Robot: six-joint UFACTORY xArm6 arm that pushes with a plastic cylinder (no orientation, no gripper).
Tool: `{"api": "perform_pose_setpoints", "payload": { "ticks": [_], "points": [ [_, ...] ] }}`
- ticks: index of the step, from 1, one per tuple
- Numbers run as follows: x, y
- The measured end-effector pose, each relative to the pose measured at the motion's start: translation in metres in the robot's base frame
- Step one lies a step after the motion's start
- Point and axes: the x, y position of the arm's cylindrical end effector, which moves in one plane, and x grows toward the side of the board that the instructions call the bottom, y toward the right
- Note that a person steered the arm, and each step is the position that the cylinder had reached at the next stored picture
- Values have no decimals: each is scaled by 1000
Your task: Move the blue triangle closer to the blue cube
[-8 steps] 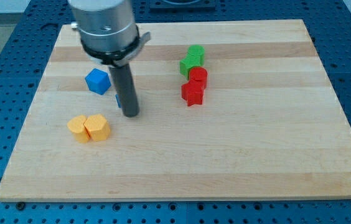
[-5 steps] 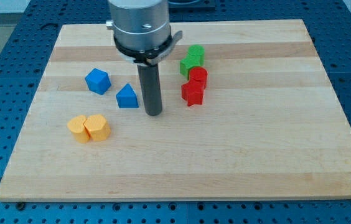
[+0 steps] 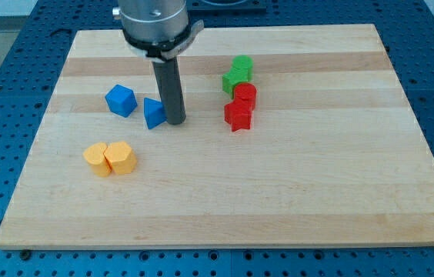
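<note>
- blue cube (image 3: pixel 121 100) and blue triangle (image 3: pixel 153 113): the same bright blue
- two green blocks (image 3: pixel 237 73)
- two red blocks (image 3: pixel 240 107)
- two orange-yellow blocks (image 3: pixel 110 158)
- board (image 3: pixel 317 177): pale striped wood
- my tip (image 3: pixel 175 121): dark grey, perhaps black

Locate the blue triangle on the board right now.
The blue triangle sits left of the view's centre, between the blue cube on its left and my tip at its right edge.
</note>
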Motion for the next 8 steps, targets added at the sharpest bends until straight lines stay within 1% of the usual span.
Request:
{"api": "perform_pose_setpoints", "payload": {
  "ticks": [1,2,5,6,7,8],
  "points": [
    [-15,-5],
    [-12,-35],
    [2,-42],
    [14,-42],
    [25,-50],
    [25,-77]
  ]
}}
